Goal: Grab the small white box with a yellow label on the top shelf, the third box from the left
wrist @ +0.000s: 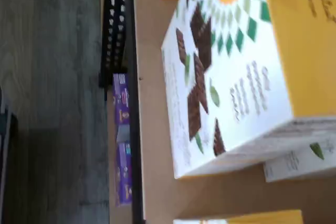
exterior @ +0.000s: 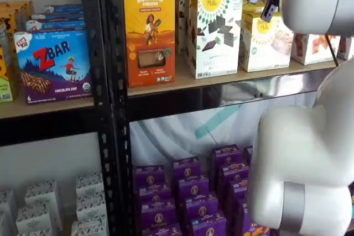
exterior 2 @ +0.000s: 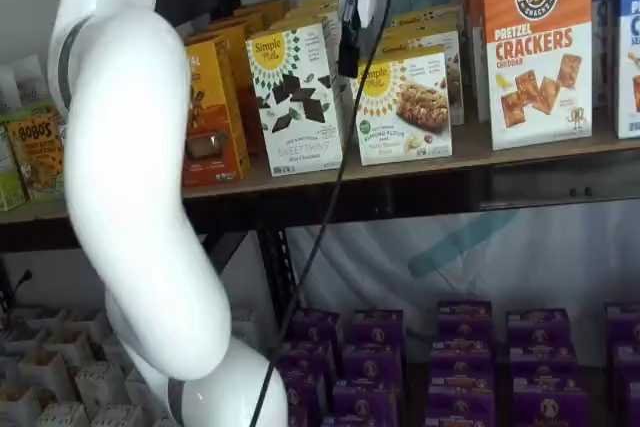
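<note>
The small white box (exterior: 265,40) (exterior 2: 405,107), short with a yellow top band and round logo, stands on the top shelf (exterior: 182,81) (exterior 2: 480,152) in both shelf views. It is just right of the taller white box (exterior: 215,29) (exterior 2: 295,97) that pictures dark chocolate pieces. My gripper (exterior: 264,1) (exterior 2: 349,42) hangs in front of the small box, apart from it. Two dark fingers show a gap in a shelf view, with nothing between them. The wrist view is filled by the taller box (wrist: 226,77) standing close on the tan board (wrist: 157,156).
An orange Revival box (exterior: 149,34) (exterior 2: 210,112) stands left of the taller box. Pretzel cracker boxes (exterior 2: 537,47) stand to the right. Purple boxes (exterior: 188,192) (exterior 2: 450,357) fill the shelf below. The white arm (exterior 2: 130,197) (exterior: 310,153) blocks part of each shelf view.
</note>
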{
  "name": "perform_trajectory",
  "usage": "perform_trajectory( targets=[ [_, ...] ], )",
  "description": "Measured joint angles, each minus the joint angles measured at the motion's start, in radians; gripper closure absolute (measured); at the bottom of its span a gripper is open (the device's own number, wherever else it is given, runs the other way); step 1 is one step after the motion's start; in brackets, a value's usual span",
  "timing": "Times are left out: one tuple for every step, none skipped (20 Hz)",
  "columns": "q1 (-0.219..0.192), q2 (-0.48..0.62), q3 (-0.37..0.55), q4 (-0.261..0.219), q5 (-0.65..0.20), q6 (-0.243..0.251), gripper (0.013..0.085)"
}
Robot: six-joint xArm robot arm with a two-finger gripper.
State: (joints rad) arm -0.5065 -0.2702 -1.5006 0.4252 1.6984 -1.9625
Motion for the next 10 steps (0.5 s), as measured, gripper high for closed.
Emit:
perform_trajectory(
  targets=[
    [0.007, 0.009, -0.001, -0.012, -0.015, -0.001, 0.013],
    [0.014, 0.015, 0.0, -0.026, -0.031, -0.002, 0.013],
    [0.022, 0.021, 0.001, -0.044, -0.043, -0.003, 0.013],
    [0.029, 0.028, 0.003, -0.061, -0.056, -0.004, 0.013],
    [0.036, 0.034, 0.005, -0.076, -0.067, -0.005, 0.013],
    [0.043, 0.042, 0.004, -0.09, -0.07, -0.004, 0.013],
    [0.049, 0.052, -0.002, -0.104, -0.067, -0.002, 0.013],
    [0.054, 0.06, -0.006, -0.114, -0.061, 0.0, 0.013],
    [0.06, 0.068, -0.01, -0.126, -0.056, 0.003, 0.013],
    [0.066, 0.075, -0.013, -0.137, -0.051, 0.006, 0.013]
  ],
)
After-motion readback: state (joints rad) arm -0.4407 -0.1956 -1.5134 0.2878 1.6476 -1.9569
